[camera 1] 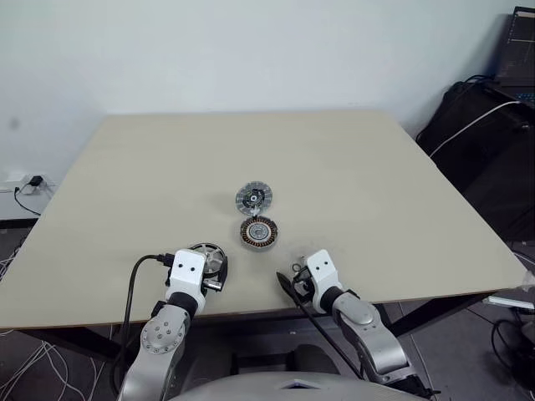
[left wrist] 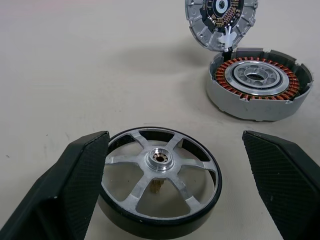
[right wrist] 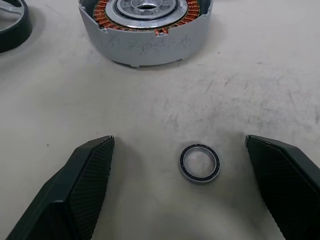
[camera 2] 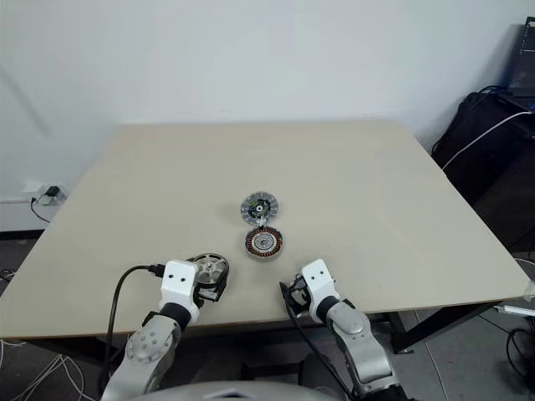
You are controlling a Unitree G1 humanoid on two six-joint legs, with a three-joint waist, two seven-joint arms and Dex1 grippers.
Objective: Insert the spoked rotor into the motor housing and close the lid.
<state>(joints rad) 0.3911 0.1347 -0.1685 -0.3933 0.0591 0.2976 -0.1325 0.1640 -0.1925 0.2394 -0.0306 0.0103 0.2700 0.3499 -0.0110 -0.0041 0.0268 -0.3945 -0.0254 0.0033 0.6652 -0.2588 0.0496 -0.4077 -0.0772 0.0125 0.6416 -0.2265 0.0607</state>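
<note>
Left end effector lined up on the rotor, nothing gripped yet!

The rotor (left wrist: 160, 182) lies flat on the counter (camera 1: 376, 167) at the near left, right between the wide-open fingers (left wrist: 75, 185) of the left end effector (camera 1: 209, 271), one finger close against its rim, hub axis pointing up. That arm is clearly the nearer one to the rotor. The housing (camera 1: 258, 231) sits farther out and to the right, its lid (camera 1: 254, 198) just beyond it, propped up. The right end effector (camera 1: 294, 280) hangs open too, empty, a small ring (right wrist: 199, 163) lying between its fingers.
</note>
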